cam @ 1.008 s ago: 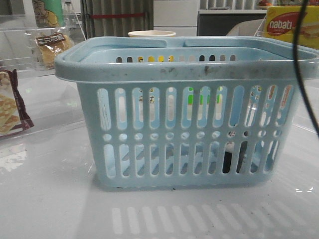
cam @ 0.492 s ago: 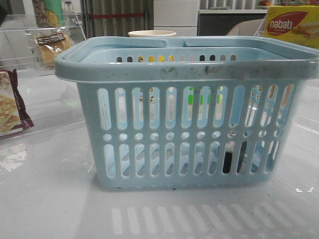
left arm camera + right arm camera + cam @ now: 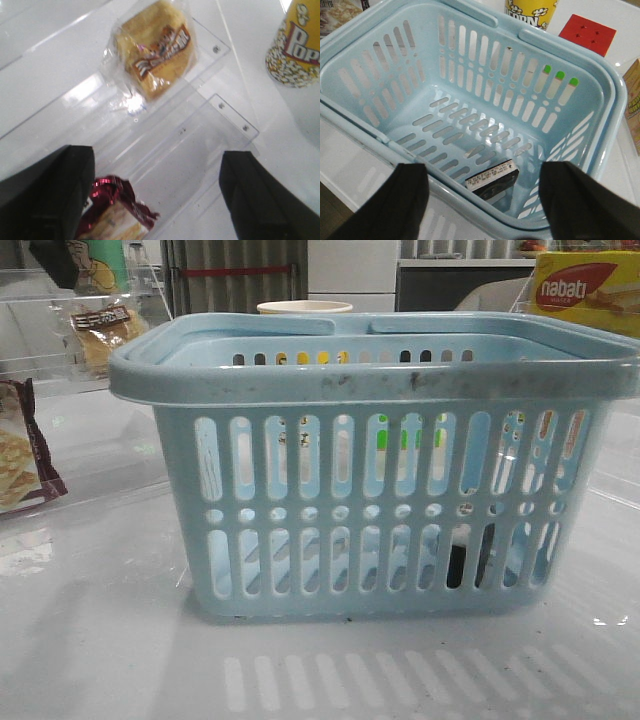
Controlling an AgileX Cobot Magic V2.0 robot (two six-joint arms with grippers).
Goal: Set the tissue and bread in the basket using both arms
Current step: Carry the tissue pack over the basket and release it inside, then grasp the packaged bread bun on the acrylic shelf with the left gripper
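- The left hand (image 3: 155,195) hangs above the bread (image 3: 156,50) with its fingers spread wide and nothing between them, placed, I judge, to come down over the bag for a grasp.
- The bread lies flat in its clear bag on a transparent shelf (image 3: 220,120) at the far left of the table (image 3: 100,640), well apart from the basket (image 3: 370,380), so it is not yet in.
- The right hand (image 3: 482,200) hovers over the basket's open top, fingers wide apart and empty; this position fits a release just made there, though that is only a guess.
- The tissue (image 3: 492,181) lies on the basket floor near one corner, dark side and white edge showing; from the front it is only a dark and white patch behind the lower slots.
- One tissue pack is in the basket and one bread is outside it: by my reading, half the task is done.
- Other things, one of each: a maroon-edged snack packet (image 3: 117,212) just beneath the left hand, a popcorn cup (image 3: 295,45) beside the shelf, a red block (image 3: 586,34) beyond the basket, a yellow wafer box (image 3: 585,290) at far right.
- The snack packet lies close to the bread, so the left hand could catch the wrong bag.
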